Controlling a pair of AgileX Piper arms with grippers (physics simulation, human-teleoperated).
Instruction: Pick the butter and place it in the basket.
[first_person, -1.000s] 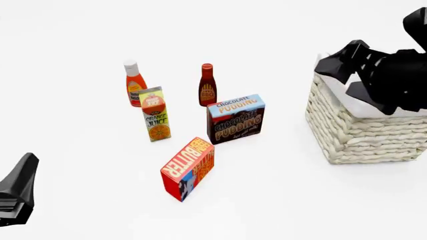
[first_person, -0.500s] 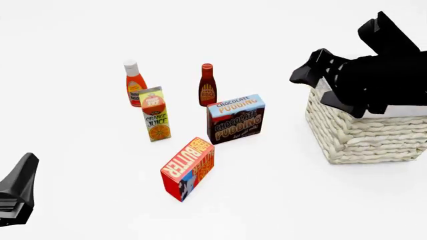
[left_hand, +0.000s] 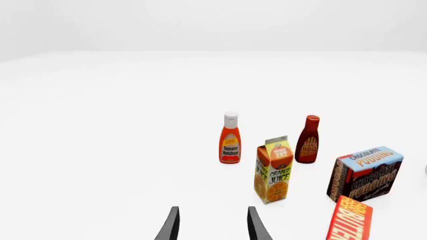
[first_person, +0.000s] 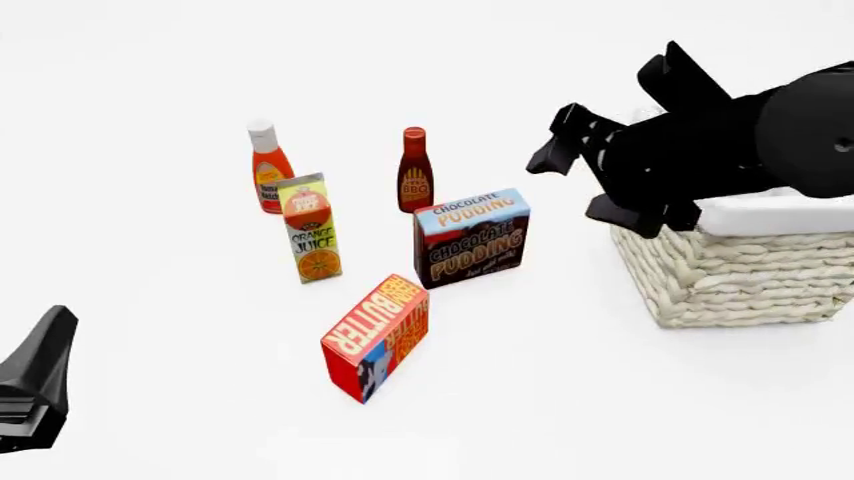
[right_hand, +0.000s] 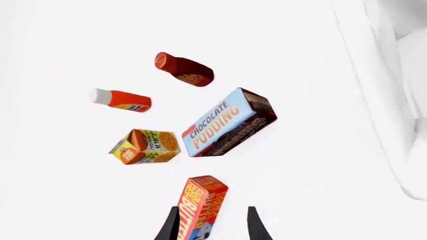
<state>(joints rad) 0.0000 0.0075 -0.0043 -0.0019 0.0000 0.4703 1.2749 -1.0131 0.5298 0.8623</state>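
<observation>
Moved since earlier: my right arm swung leftward off the basket toward the cartons; nothing else shifted.
Basket (first_person: 747, 270): stood at the right of the table, well apart from the butter; my right arm partly covered its rim.
Right pincer (first_person: 571, 172): hung in the air above and right of the chocolate pudding box (first_person: 473, 238), fingers parted, holding nothing.
Left pincer (left_hand: 212, 225): parked low at the near left, fingers parted, empty.
Butter (first_person: 378, 335): stood on its narrow side near the table's front, just in front of the pudding box, clear of it.
Orange juice carton (first_person: 310, 229): upright, near the butter's far left.
Approach, my judgement: the right wrist view lined the butter (right_hand: 200, 207) between my fingers; I should descend squarely over its thin width, keeping clear of the pudding box.
</observation>
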